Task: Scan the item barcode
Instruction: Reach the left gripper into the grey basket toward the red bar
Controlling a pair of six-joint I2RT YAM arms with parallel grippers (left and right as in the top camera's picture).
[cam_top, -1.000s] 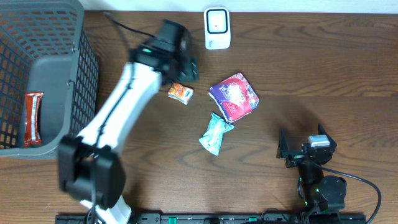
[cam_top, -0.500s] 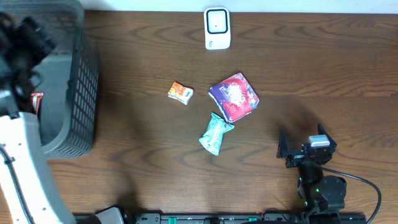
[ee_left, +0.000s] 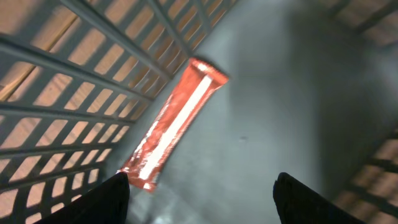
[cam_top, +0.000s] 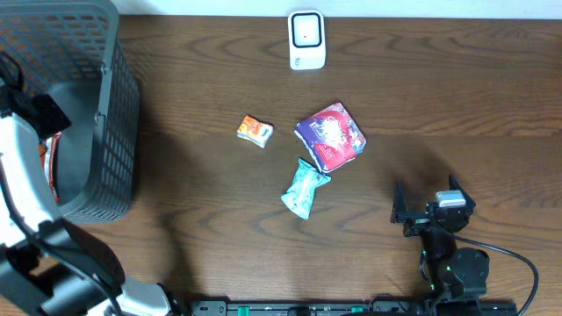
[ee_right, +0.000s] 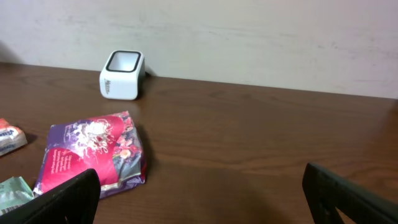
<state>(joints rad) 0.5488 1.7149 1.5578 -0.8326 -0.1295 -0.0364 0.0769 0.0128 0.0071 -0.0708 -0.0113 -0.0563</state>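
Note:
My left gripper (ee_left: 200,186) hangs open inside the grey basket (cam_top: 88,53), with nothing between its fingers. A long red packet (ee_left: 174,124) lies on the basket floor against the mesh wall, just ahead of the left finger. From overhead, my white left arm (cam_top: 22,167) partly covers that red packet (cam_top: 50,180). The white scanner (cam_top: 306,39) stands at the back edge of the table. My right gripper (cam_top: 428,206) rests open and empty at the front right, facing the scanner (ee_right: 122,74).
An orange packet (cam_top: 255,131), a purple packet (cam_top: 330,135) and a teal packet (cam_top: 304,188) lie mid-table. The purple packet (ee_right: 93,155) sits left of my right gripper (ee_right: 200,180). The basket's mesh walls (ee_left: 74,81) close in around my left gripper.
My left arm has swung from beside the orange packet at mid-table over to the basket at the left and lowered into it. The right arm has not moved.

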